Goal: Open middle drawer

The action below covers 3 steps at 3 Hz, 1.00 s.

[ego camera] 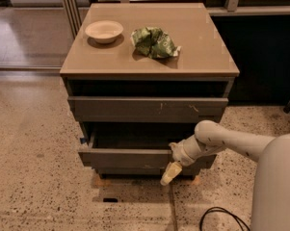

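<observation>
The middle drawer (pixel 125 159) has a plain dark grey-brown front and stands pulled out a little from the cabinet, with a dark gap (pixel 135 138) showing behind the front. My gripper (pixel 168 173) with its pale yellow tip hangs at the lower edge of that front, right of its middle, pointing down. My white arm (pixel 231 141) reaches in from the right. The top drawer (pixel 149 109), with pale scratches, is above and nearly flush. Only a thin strip of the bottom drawer (pixel 135 170) shows beneath.
On the tan cabinet top (pixel 202 52) stand a white bowl (pixel 104 31) and a crumpled green bag (pixel 154 42). My white body (pixel 279 186) fills the lower right. A black cable (pixel 217 215) lies on the speckled floor. A dark wall stands right of the cabinet.
</observation>
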{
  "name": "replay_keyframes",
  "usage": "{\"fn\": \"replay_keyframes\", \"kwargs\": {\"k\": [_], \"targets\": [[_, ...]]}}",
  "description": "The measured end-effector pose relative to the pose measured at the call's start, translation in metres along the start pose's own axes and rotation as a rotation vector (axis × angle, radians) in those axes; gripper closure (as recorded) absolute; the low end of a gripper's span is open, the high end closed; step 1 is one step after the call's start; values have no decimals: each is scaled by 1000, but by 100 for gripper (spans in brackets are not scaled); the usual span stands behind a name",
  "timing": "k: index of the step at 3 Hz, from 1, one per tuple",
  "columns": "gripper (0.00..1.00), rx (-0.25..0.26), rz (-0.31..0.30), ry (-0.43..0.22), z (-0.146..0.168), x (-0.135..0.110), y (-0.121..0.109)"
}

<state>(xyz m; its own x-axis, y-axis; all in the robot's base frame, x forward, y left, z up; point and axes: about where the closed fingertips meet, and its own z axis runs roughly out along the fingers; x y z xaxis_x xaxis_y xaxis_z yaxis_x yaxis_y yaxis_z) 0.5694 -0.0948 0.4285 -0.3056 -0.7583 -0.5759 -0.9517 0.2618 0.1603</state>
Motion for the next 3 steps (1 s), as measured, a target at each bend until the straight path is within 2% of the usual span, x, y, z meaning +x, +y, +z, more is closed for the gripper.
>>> {"fn": "replay_keyframes", "kwargs": {"k": [2,3], "targets": [[0,-58,7,-34,3,1,21],[0,-104,19,-37,6,3,46]]}}
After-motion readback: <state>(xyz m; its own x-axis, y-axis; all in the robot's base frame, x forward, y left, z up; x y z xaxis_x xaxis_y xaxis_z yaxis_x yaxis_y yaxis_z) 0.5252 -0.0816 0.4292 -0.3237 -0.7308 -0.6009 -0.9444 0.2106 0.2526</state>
